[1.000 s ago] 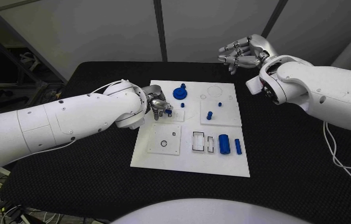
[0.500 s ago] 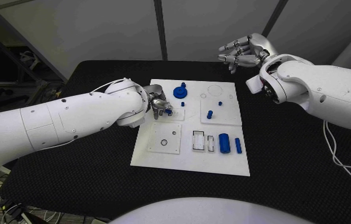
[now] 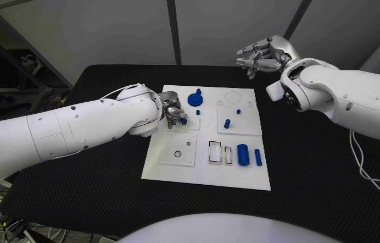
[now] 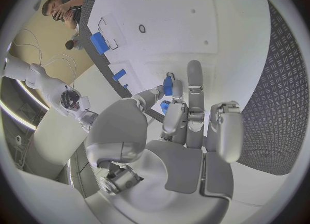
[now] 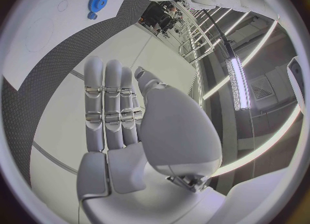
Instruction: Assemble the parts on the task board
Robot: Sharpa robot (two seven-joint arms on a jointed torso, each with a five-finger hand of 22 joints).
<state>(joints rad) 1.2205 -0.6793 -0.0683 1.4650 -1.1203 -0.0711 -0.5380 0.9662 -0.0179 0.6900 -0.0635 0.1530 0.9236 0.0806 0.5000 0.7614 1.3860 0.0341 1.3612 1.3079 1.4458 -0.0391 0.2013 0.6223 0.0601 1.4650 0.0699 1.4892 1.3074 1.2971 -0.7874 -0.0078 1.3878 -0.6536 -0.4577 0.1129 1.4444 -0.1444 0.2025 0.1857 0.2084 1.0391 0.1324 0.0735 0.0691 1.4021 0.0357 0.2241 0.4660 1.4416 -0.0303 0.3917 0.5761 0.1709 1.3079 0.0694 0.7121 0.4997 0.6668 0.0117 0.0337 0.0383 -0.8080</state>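
Near the left edge of the task board [image 3: 206, 177], on its far half, a small blue peg [image 3: 183, 121] sits pinched in the fingertips [image 4: 169, 114] of the left hand [image 3: 171, 112], right over a raised white oblong block. The step in hand looks like seating this peg in that block; the next move probably calls for a straight push down and then letting go, though the hole itself is hidden under the fingers. Just beyond the peg lies a blue gear [image 3: 195, 100]; two short blue pegs [image 3: 227, 124] stand toward the board's right side, and a blue cylinder [image 3: 243, 156] lies beside a slimmer blue pin [image 3: 258, 158] near the right edge. Off the board's far right corner, above the black table [image 3: 317, 160], the right hand [image 3: 263, 55] hangs with fingers loosely curled, grasping nothing.
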